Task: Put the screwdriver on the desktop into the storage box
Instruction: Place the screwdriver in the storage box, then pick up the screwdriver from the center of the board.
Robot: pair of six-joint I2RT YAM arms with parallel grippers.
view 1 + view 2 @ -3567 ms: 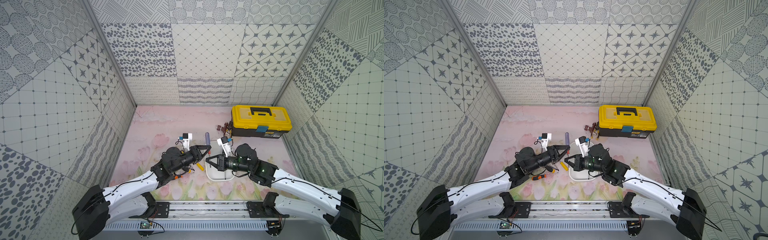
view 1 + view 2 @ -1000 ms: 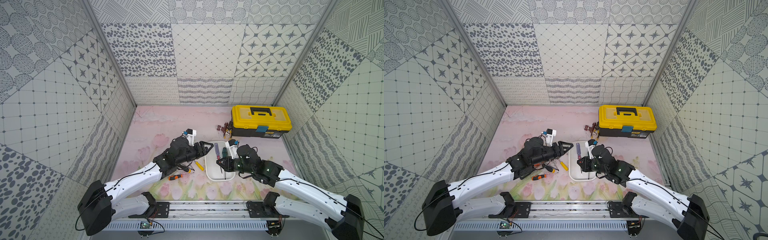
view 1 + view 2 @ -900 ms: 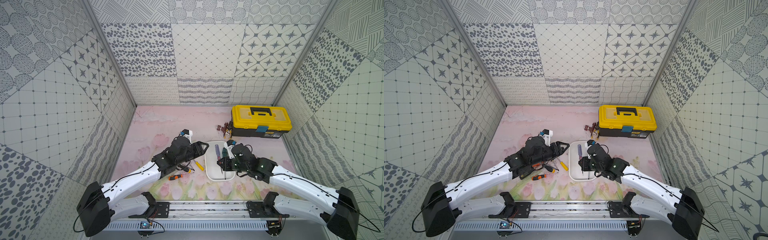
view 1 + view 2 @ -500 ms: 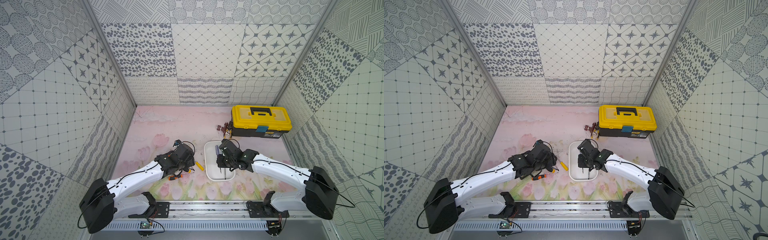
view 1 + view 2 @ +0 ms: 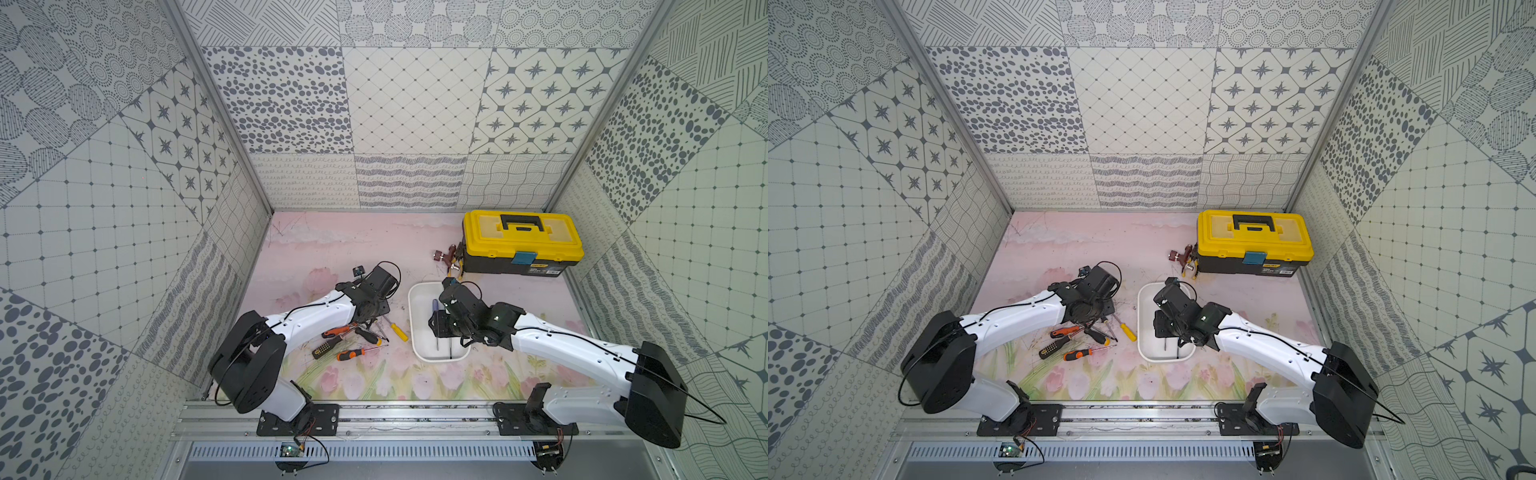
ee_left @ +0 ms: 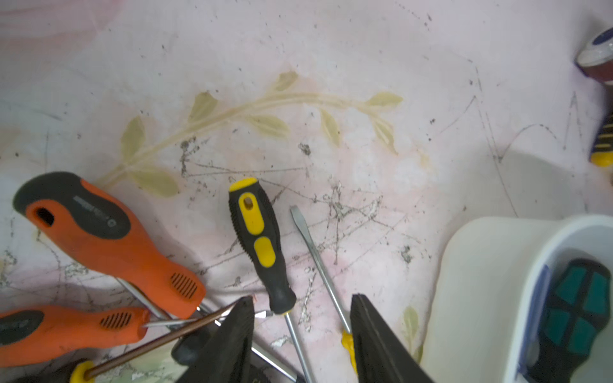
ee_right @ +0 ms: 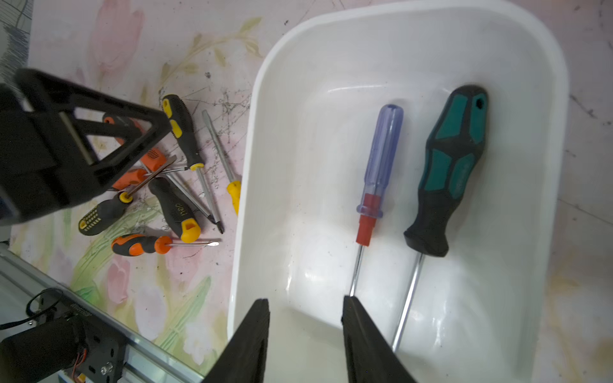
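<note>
Nearest, the left gripper point(image 6: 302, 298) hung with jaws apart over the loose pile point(image 5: 345, 354) on the desktop point(image 6: 331, 66). The shafts of the black-and-yellow screwdriver point(image 6: 258, 238) and the flat-blade screwdriver point(image 6: 318, 258) both lay between its fingers point(image 6: 232, 341), so it should shift away from the box and drop straight, pinching only one. At three o'clock of the pile, the right gripper point(image 7: 304, 300), jaws parted and empty, hovered over the storage box point(image 7: 252, 132), where two screwdrivers point(image 7: 381, 149) lay.
</note>
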